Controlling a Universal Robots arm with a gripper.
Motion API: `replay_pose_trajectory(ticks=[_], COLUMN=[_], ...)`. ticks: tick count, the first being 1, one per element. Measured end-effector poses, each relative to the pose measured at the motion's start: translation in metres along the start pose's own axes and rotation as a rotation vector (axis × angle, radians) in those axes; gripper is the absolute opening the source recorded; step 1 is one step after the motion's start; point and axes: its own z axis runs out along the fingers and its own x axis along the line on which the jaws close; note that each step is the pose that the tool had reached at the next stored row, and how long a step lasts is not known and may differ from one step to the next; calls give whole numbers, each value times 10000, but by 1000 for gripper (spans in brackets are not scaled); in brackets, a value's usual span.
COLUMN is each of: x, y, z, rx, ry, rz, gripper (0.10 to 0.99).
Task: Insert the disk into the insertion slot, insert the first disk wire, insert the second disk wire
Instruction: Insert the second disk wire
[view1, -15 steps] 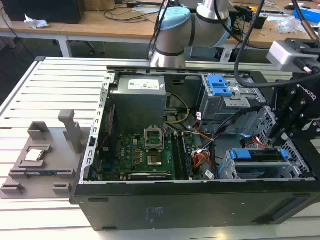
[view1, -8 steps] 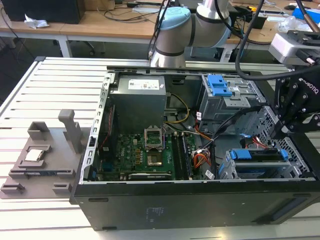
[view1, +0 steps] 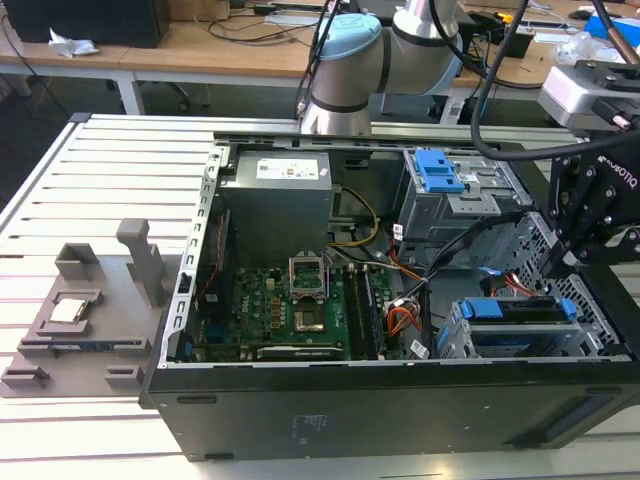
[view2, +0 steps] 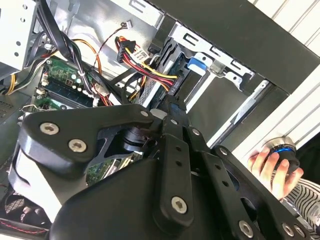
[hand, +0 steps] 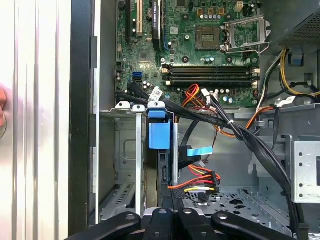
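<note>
The disk (view1: 515, 312), black with a bright blue carrier (hand: 159, 135), sits inside the insertion slot (view1: 455, 340), the low grey cage at the case's front corner. My gripper (view1: 562, 262) hangs just above the disk's end on the exterior view's right. In the second wrist view its fingers (view2: 172, 107) are pressed together at the end of a red, yellow and black disk wire (view2: 150, 72). A second wire with a blue tab (hand: 197, 151) lies loose beside the slot.
A taller grey cage with a blue latch (view1: 440, 172) stands behind the slot. Thick black cables (hand: 240, 132) cross between the motherboard (view1: 290, 300) and the cages. A person's hand (view2: 270, 162) rests on a round knob outside the case. A grey fixture (view1: 90, 310) lies on the slatted table.
</note>
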Motion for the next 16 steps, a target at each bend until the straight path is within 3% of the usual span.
replay_pose_trajectory(ticks=[1, 4, 8, 12, 13, 14, 15, 16], x=[0, -2, -96, -175, -189, -212, -219, -238], y=[0, 0, 48, 111, 151, 242, 292, 340], z=[-1, -3, 16, 41, 56, 80, 90, 107], rx=[0, 0, 0, 3, 5, 6, 6, 7], ry=[0, 2, 2, 55, 219, 459, 623, 728], rz=[0, 0, -10, -55, -92, -96, -95, -101], gripper=[106, 302, 302, 302, 302, 302, 302, 302])
